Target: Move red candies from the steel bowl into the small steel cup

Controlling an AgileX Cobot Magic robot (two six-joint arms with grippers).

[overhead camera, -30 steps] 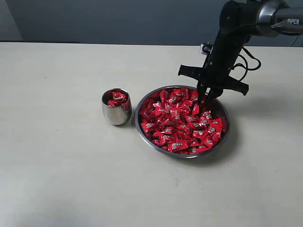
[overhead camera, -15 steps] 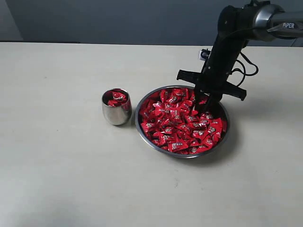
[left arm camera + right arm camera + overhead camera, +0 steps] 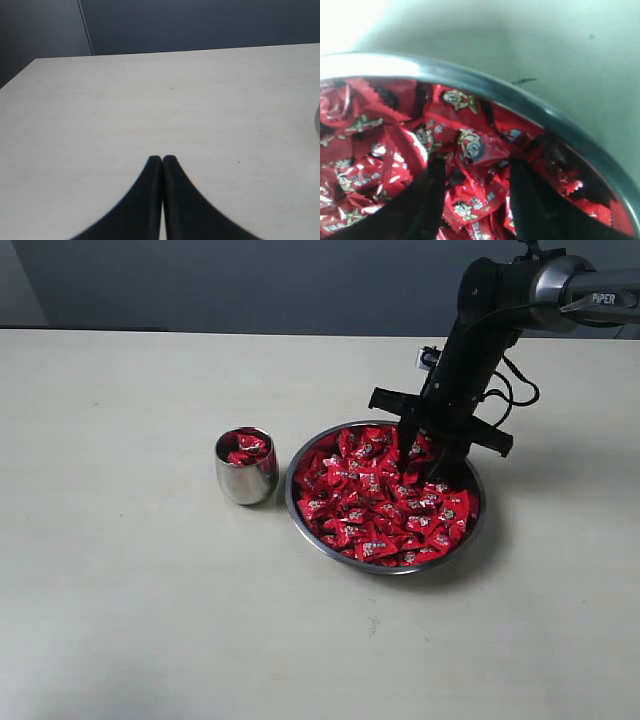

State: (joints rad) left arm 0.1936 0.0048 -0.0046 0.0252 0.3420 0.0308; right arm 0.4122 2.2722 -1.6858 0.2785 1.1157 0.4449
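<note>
Red candies [image 3: 470,145] show cartoon faces; arm [image 3: 560,285] reads PIPER.

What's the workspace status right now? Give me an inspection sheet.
Surface: pale table, no spills seen.
Job's things: steel bowl full of red candies; small steel cup close beside it, a few candies inside.
Clutter: nothing seen.
Grippers: right gripper open, tips among candies; left gripper shut above bare table.
Cables: black cable looped by right arm.
Surroundings: dark wall behind.
</note>
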